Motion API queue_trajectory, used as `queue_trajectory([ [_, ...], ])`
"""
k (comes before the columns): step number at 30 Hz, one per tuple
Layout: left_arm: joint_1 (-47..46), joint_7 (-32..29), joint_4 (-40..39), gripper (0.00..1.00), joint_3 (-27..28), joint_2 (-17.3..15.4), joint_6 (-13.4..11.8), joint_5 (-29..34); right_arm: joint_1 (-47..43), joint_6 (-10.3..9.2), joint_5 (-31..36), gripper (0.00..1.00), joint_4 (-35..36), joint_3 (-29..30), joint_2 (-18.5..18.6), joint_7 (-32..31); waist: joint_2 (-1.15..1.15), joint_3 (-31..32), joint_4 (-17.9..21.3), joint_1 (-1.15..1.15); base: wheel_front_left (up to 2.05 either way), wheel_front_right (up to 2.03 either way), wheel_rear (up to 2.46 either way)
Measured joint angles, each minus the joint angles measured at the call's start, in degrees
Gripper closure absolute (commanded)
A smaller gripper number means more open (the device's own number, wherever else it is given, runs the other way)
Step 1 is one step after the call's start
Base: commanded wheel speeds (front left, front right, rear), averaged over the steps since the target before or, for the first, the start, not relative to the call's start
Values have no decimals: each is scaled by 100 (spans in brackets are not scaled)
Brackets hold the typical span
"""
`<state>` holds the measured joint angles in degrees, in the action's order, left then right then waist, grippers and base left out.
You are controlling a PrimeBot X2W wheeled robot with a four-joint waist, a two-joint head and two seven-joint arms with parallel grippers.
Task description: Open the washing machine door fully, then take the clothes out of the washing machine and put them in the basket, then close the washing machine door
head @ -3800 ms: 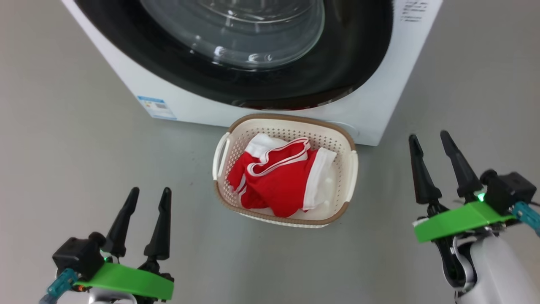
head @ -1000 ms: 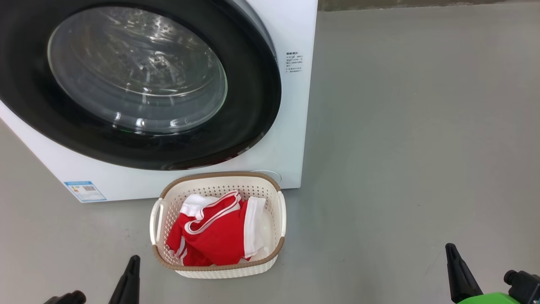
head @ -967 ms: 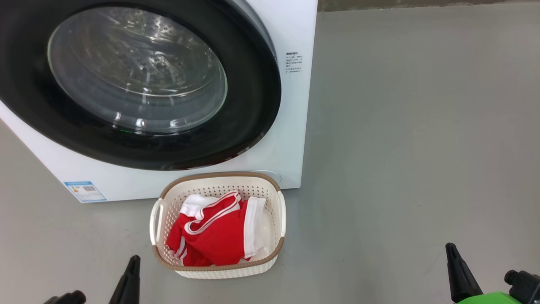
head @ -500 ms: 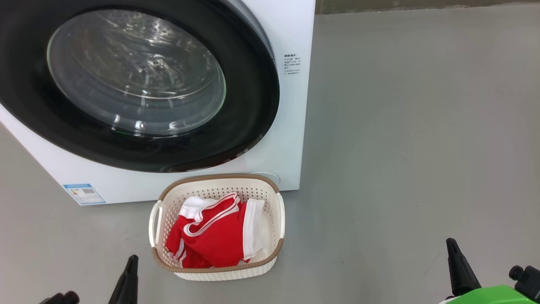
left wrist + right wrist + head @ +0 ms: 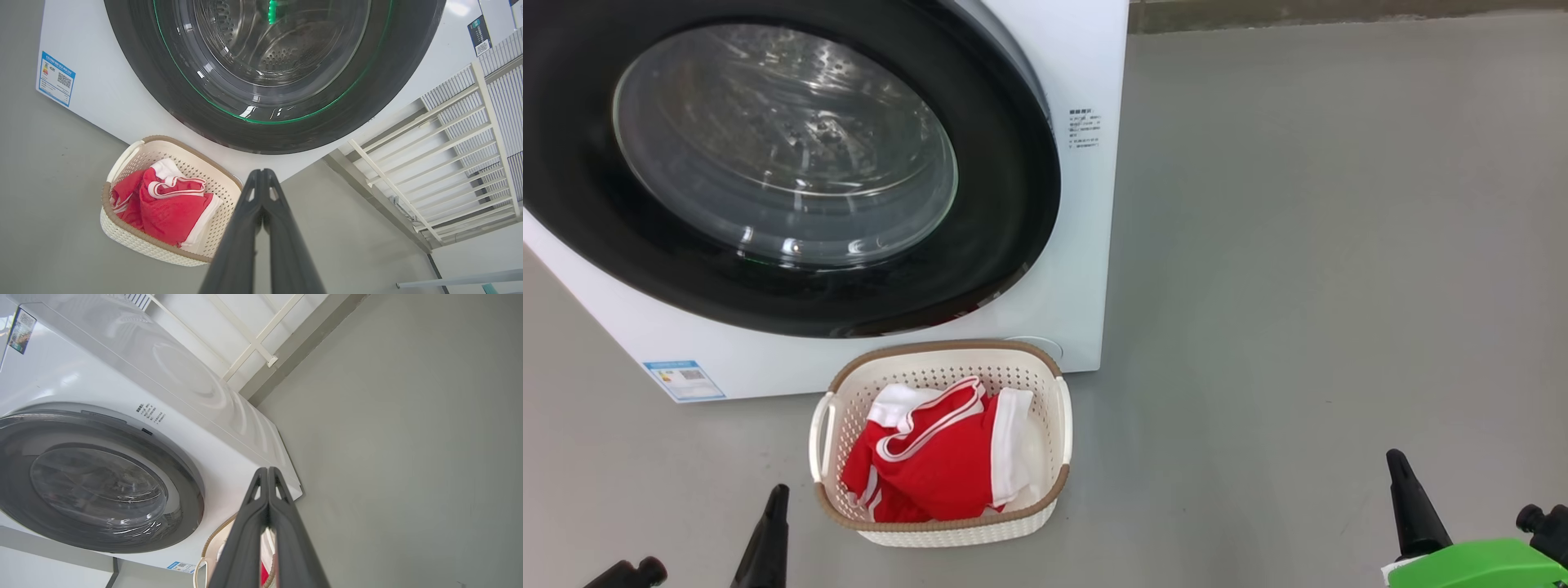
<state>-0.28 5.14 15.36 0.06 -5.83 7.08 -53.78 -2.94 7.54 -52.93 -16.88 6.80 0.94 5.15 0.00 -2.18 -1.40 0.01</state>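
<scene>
A bare grey floor (image 5: 1298,245) runs under the white washing machine (image 5: 1086,278), which fills the head view toward 10 o'clock. Its door (image 5: 1013,212) lies flat against the front and looks shut. The basket (image 5: 943,532) sits on the floor at the door's 6 o'clock, close against the machine, with the red and white clothes (image 5: 931,469) heaped inside. Judged from this, the closing step is done or all but done, and the next move calls for little more than confirming the latch has caught. The left end effector (image 5: 261,174) and the right end effector (image 5: 267,472) each have their fingers pressed together, holding nothing. The latch is hidden, the door's top and left are cut off, and glare on the glass (image 5: 784,147) makes it hard to say whether the drum (image 5: 278,61) is empty.
</scene>
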Motion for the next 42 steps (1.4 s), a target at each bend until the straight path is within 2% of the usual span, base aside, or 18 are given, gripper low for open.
queue_trajectory([
  [42,-153,-662,-1,100,244,186,0,-2296,347,-1,-2310,100,59,34,56,-679,0,121,84,0,0,0,0],
])
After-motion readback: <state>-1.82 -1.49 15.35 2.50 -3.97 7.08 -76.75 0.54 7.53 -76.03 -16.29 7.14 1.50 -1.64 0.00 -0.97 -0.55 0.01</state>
